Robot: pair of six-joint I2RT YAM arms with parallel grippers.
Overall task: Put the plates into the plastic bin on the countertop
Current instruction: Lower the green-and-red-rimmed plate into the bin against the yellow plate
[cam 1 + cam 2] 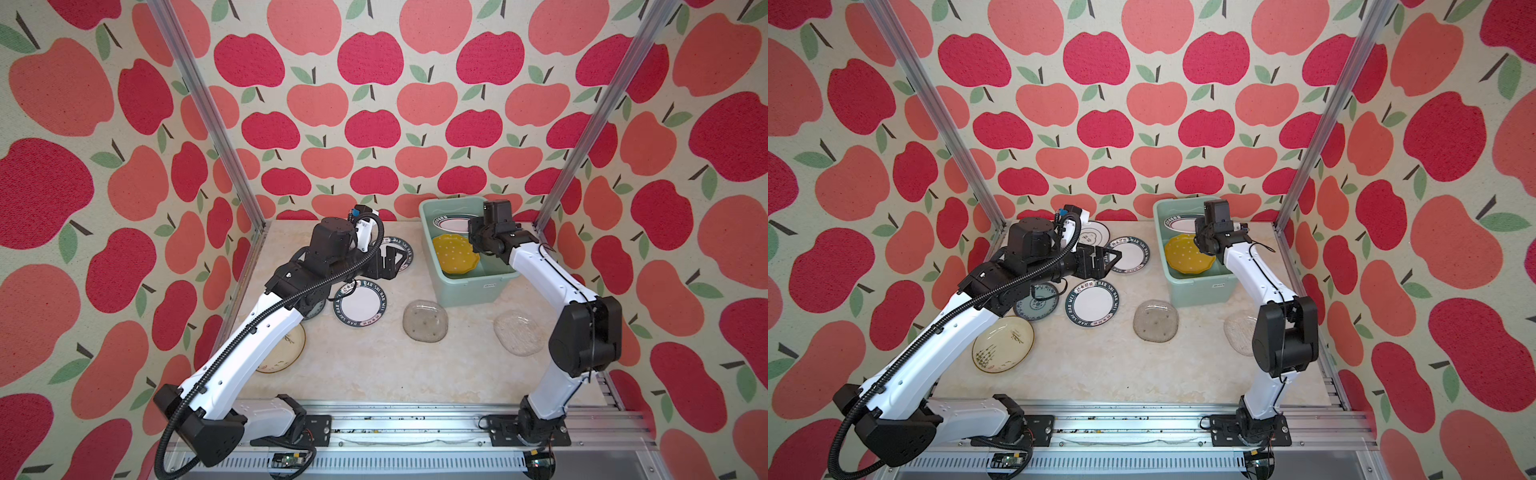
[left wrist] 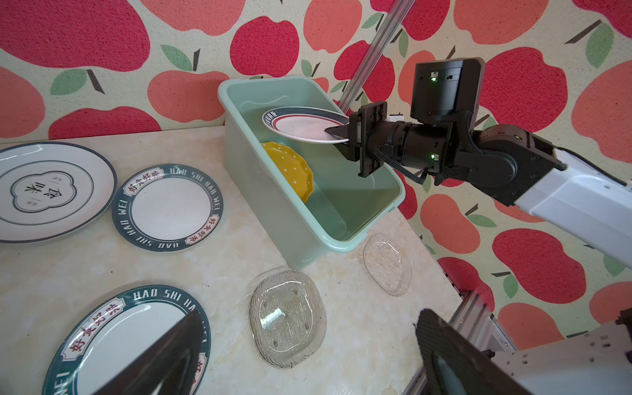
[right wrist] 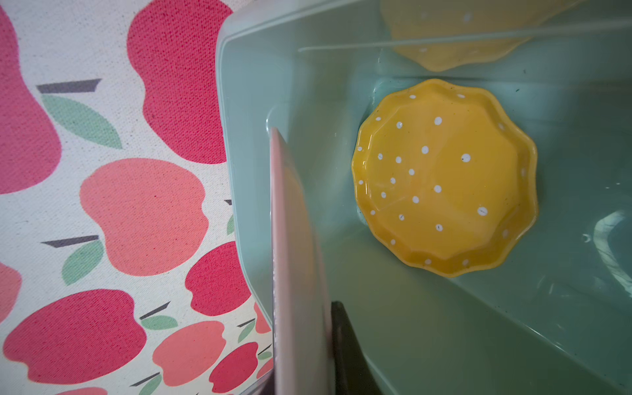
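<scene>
Right claw (image 2: 337,135): pinched a dark-rimmed plate (image 2: 301,128) over the plastic bin (image 2: 260,191)
Left claw (image 1: 1111,262): was spread wide, empty
In bin: one yellow plate (image 3: 444,178)
Countertop (image 1: 365,365): had two glass plates (image 2: 287,318) (image 2: 386,265), two lettered plates (image 2: 167,207) (image 2: 126,342), one cream plate (image 1: 1003,345), one blue-patterned plate (image 1: 1038,303), one emblem plate (image 2: 51,191)

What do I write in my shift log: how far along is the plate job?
Done: one yellow plate sits in the bin. In hand: the right gripper is shut on a dark-rimmed plate over the bin. Remaining: seven plates on the countertop: big white, two lettered, blue, cream, two glass. The left gripper hangs open over them.
</scene>
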